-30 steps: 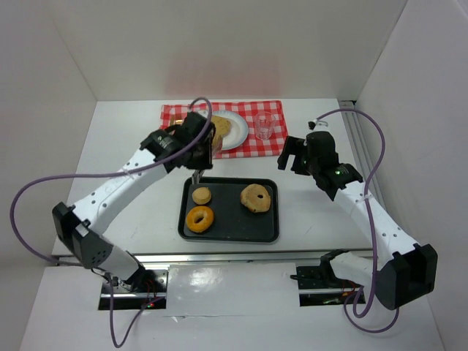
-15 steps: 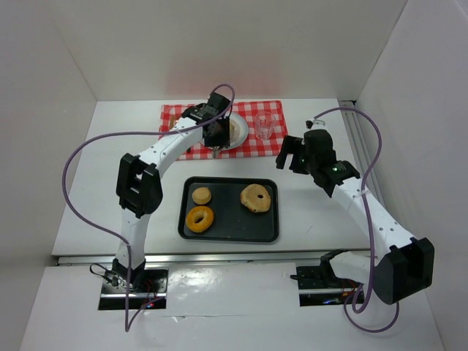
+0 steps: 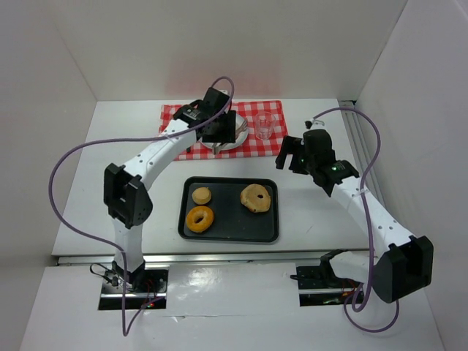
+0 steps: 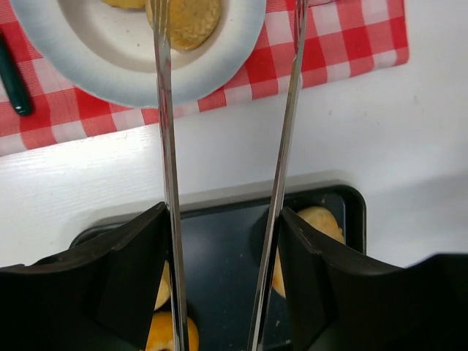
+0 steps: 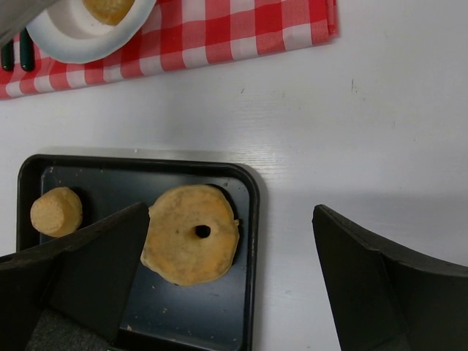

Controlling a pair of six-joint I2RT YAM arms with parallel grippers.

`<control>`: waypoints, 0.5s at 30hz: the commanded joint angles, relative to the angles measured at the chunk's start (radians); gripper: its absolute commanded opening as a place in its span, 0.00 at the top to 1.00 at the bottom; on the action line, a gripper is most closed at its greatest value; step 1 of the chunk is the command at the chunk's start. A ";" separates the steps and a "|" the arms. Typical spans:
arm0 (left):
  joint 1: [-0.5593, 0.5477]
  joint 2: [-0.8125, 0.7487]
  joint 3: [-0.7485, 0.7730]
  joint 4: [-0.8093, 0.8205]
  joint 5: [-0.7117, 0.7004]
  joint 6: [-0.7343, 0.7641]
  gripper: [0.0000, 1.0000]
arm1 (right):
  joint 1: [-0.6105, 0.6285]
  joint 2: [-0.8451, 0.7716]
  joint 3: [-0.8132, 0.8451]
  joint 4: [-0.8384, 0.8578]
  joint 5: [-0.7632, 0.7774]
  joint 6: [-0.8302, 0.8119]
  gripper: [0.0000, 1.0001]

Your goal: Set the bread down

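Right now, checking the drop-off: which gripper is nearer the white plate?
Left. The left gripper hangs over the white plate, above the bread on it; the right gripper is off past the checked cloth's right edge.

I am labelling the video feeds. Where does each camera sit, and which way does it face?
Top external: above and behind the bases, looking down on the table; the left arm and right arm show whole.
Left wrist: above the plate, looking down; the left gripper shows black fingers, apart, with two long metal strips between them.
Right wrist: above the tray, looking down; the right gripper shows black fingers, apart.
Shared: both wrist views hold the plate and the tray.
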 commanded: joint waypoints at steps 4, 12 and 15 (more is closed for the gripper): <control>0.006 -0.262 -0.131 0.010 -0.086 0.016 0.31 | 0.005 -0.084 0.028 0.011 0.014 0.006 0.00; 0.293 -0.555 -0.561 0.076 -0.240 -0.033 0.30 | 0.005 -0.095 0.019 0.029 -0.021 0.015 0.00; 0.406 -0.603 -0.733 0.220 -0.211 -0.024 0.27 | 0.005 -0.095 0.019 0.029 -0.022 0.015 0.00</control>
